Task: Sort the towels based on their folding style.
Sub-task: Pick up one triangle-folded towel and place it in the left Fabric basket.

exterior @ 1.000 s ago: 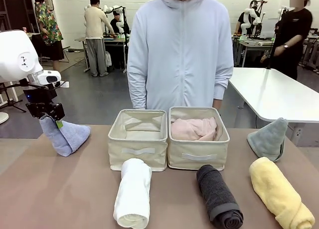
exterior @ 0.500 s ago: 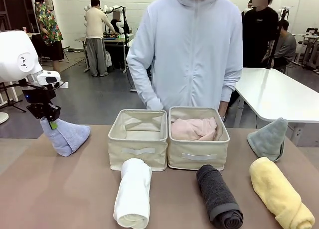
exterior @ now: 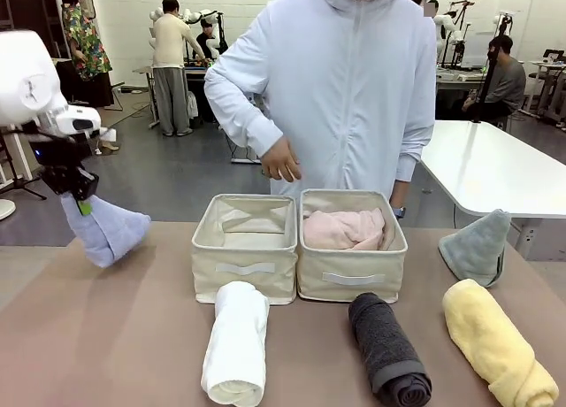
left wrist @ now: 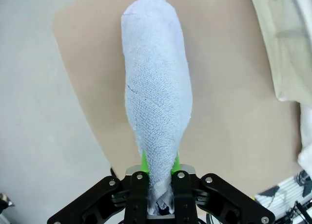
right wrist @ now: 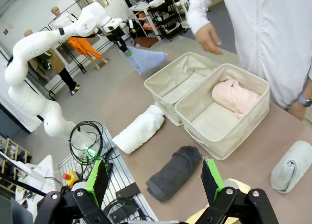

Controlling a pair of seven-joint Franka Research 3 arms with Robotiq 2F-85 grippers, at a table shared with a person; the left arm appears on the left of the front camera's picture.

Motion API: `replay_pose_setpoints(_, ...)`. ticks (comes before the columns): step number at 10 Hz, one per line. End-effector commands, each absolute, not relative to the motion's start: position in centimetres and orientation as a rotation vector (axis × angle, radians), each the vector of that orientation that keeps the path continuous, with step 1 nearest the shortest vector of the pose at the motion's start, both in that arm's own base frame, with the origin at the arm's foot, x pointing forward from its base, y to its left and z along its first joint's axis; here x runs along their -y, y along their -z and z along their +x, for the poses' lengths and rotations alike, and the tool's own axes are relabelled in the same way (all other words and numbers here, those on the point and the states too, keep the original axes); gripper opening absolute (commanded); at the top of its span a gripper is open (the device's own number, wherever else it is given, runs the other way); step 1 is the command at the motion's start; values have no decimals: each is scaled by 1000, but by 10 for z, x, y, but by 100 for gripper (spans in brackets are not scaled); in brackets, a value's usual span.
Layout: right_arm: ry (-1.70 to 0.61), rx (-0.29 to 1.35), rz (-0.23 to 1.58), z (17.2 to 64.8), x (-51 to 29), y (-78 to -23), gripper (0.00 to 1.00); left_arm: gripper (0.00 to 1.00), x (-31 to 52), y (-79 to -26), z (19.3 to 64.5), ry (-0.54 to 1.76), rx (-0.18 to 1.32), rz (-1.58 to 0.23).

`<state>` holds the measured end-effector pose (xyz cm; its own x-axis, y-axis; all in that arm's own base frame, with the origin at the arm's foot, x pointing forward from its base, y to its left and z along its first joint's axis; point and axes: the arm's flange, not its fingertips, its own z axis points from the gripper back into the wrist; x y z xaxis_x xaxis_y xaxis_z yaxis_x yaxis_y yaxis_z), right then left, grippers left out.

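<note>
I'm holding blue cone towel [exterior: 106,234] w/ left gripper [exterior: 82,205] jaws pinching its tip; right gripper [right wrist: 155,169] jaws spread; nxt: empty bin [exterior: 245,267], probably

No lettering can be read on the towels [exterior: 234,341] or the fabric bins [exterior: 212,257]. A small dark mark on the white arm [exterior: 26,80] is too small to make out.
</note>
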<state>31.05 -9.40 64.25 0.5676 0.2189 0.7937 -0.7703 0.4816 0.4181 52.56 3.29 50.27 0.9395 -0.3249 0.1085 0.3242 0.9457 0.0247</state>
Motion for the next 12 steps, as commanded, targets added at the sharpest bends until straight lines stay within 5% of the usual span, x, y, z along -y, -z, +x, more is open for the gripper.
replay_pose_setpoints(1,-691,762,882,313,94,-644,100,0,-20,-596,479,351,140,98)
replay_pose_setpoints(4,-691,762,882,313,94,-644,100,0,-6,-682,428,356,222,156)
replay_pose_setpoints(11,-691,762,882,313,94,-644,100,0,-8,-700,409,383,234,144)
replay_pose_setpoints(12,-691,762,882,313,94,-644,100,15,-7,-698,411,371,231,132)
